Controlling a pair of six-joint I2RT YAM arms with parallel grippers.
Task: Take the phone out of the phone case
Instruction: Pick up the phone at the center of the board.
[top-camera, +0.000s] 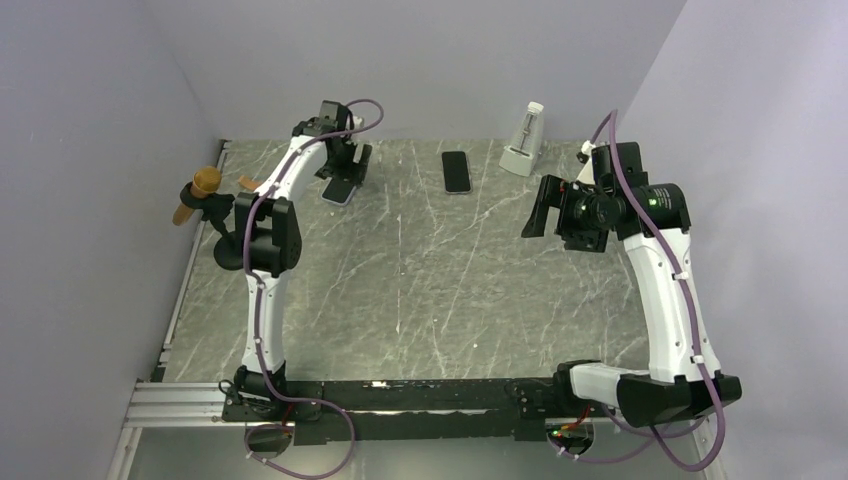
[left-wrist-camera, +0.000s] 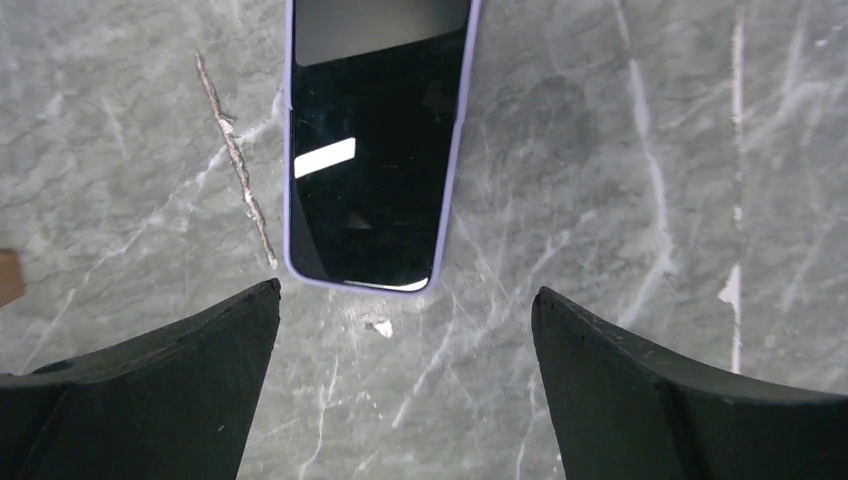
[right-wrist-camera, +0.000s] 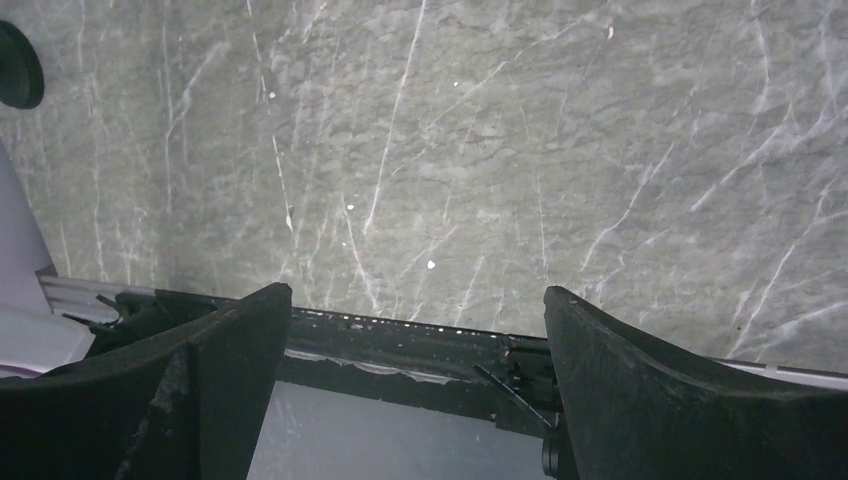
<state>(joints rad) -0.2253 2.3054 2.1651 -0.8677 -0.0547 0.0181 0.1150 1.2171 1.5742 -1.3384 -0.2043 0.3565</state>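
Observation:
The pale lavender phone case (left-wrist-camera: 370, 150) lies flat on the grey marbled table at the back left, also in the top view (top-camera: 340, 191). A glossy black surface fills its rim; I cannot tell whether that is a phone screen. A separate black phone-sized slab (top-camera: 457, 171) lies flat at the back centre. My left gripper (left-wrist-camera: 405, 290) is open and empty, with its fingertips just short of the case's near end; from above it (top-camera: 350, 168) hangs over the case. My right gripper (top-camera: 536, 206) is open and empty, raised above the right side of the table (right-wrist-camera: 418, 290).
A white metronome-shaped object (top-camera: 522, 141) stands at the back right. A brown wooden piece on a black stand (top-camera: 203, 191) sits at the table's left edge, with a small brown tab (top-camera: 247, 182) beside it. Lavender walls close in three sides. A black rail (top-camera: 400, 395) runs along the near edge.

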